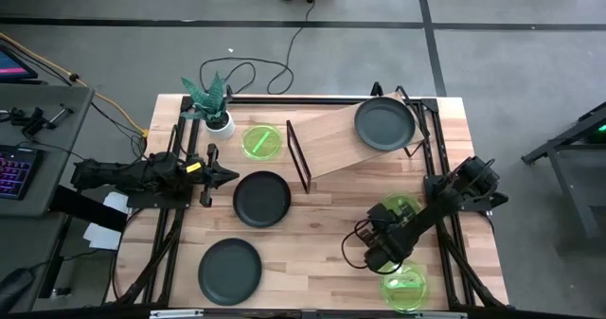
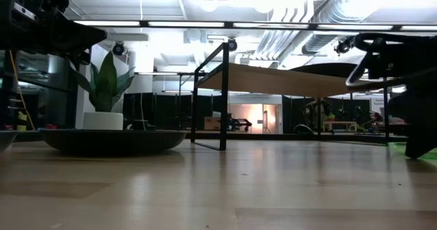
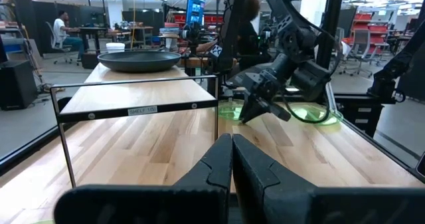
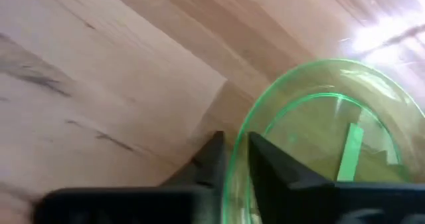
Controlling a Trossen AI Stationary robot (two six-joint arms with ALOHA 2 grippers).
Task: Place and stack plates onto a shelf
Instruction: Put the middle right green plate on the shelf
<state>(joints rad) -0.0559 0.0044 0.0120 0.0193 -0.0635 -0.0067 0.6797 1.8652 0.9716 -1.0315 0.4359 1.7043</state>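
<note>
My right gripper (image 4: 234,159) is low over the table's near right part, shut on the rim of a translucent green plate (image 1: 405,287) (image 4: 319,124). A second green plate (image 1: 399,208) lies under that arm, and a third (image 1: 261,141) lies near the plant. My left gripper (image 1: 230,175) (image 3: 231,151) is shut and hovers just left of a dark grey plate (image 1: 262,198) that lies flat on the table. Another dark plate (image 1: 229,270) lies near the near edge. A third dark plate (image 1: 385,123) (image 3: 139,60) rests on the tilted wooden shelf (image 1: 331,144). My right gripper pinches the green plate's rim (image 4: 236,141). One finger (image 4: 211,159) is outside the rim and the other (image 4: 269,167) is inside the dish. The fingers come from above, pointing down. Whether the plate still rests on the table, I cannot tell.
A white pot with a green plant (image 1: 214,106) stands at the far left of the table. The shelf's black frame (image 1: 299,156) rises beside the middle dark plate. Bare tabletop (image 1: 317,253) lies between the near dark plate and my right gripper.
</note>
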